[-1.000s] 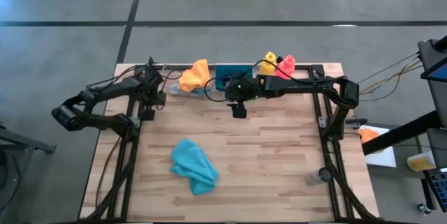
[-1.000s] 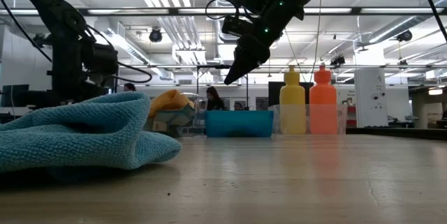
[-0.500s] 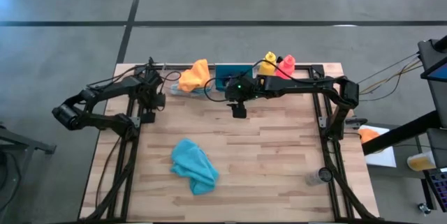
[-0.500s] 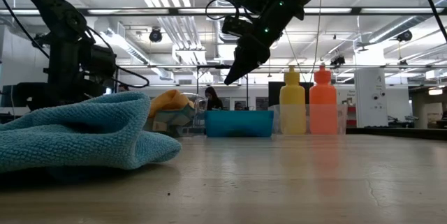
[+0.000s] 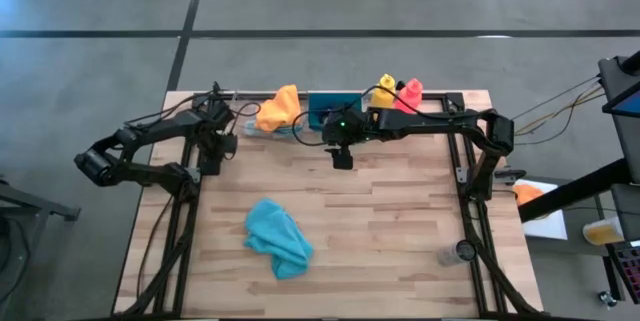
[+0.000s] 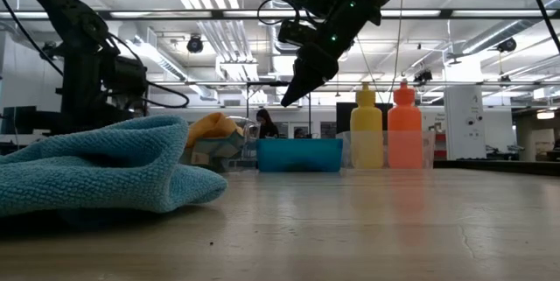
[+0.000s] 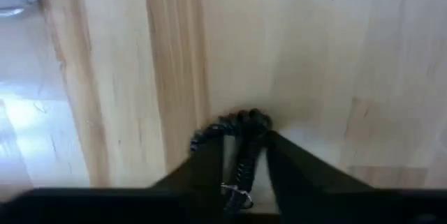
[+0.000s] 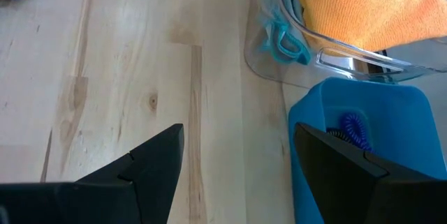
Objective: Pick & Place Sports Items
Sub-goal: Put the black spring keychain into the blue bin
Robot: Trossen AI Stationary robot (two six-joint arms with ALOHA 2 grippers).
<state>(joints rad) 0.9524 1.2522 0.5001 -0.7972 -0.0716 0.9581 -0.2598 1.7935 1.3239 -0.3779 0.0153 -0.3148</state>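
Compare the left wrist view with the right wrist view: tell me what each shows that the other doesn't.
Only the left wrist view: the left gripper closed on a small dark coiled ring on the table. Only the right wrist view: the open right gripper, the orange cloth in a clear tray, the teal bin holding a purple coiled ring. Both show the wooden table.

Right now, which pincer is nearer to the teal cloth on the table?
Roughly even; perhaps the left. The left pincer is at the table's left edge, beyond the teal cloth. The right pincer hangs mid-table by the teal bin, also beyond it.
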